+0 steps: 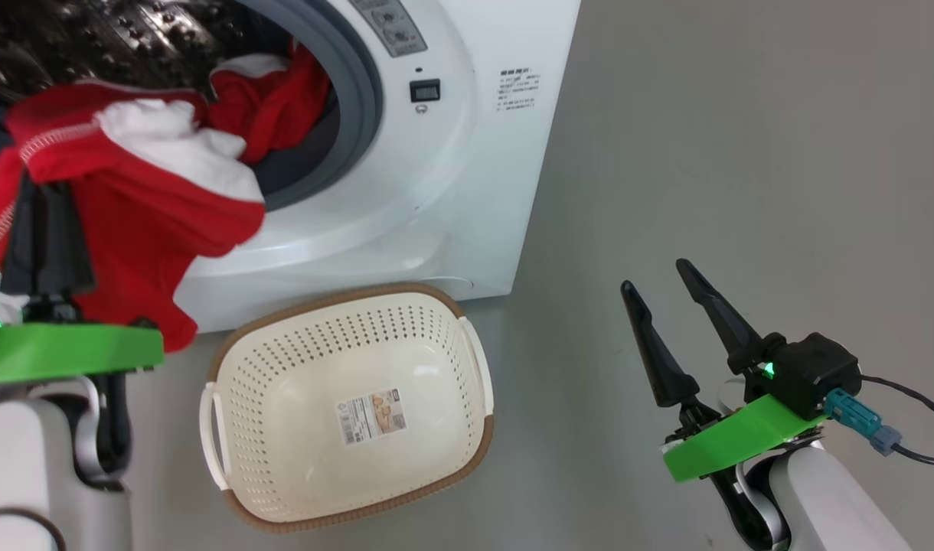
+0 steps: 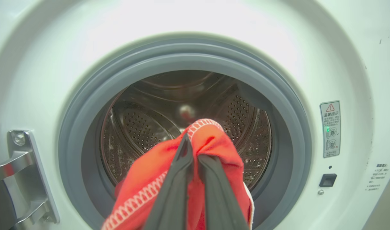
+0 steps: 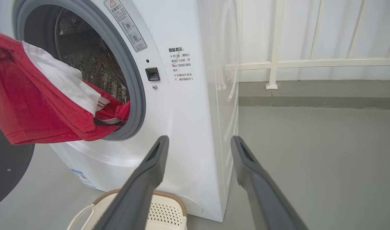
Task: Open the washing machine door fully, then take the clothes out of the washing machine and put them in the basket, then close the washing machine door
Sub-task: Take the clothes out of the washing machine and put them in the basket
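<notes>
Close before the robot, the right tool (image 1: 654, 275) stood wide and empty near the cream-white perforated plastic basket (image 1: 344, 302), which sat on the floor (image 1: 742, 153) at the foot of the big white front-loading washing machine (image 1: 452, 191). Above, the left tool (image 2: 193, 150) pinched the bright red, white-trimmed fabric clothes (image 1: 138, 222), stretched lengthwise from the grip back to the machine's mouth. Drawing them clear of the grey rubber gasket (image 1: 364, 99) before swinging over the basket seemed wise.

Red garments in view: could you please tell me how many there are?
2: a held garment in the left gripper, a second garment in the washing machine mouth; others may be hidden.
</notes>
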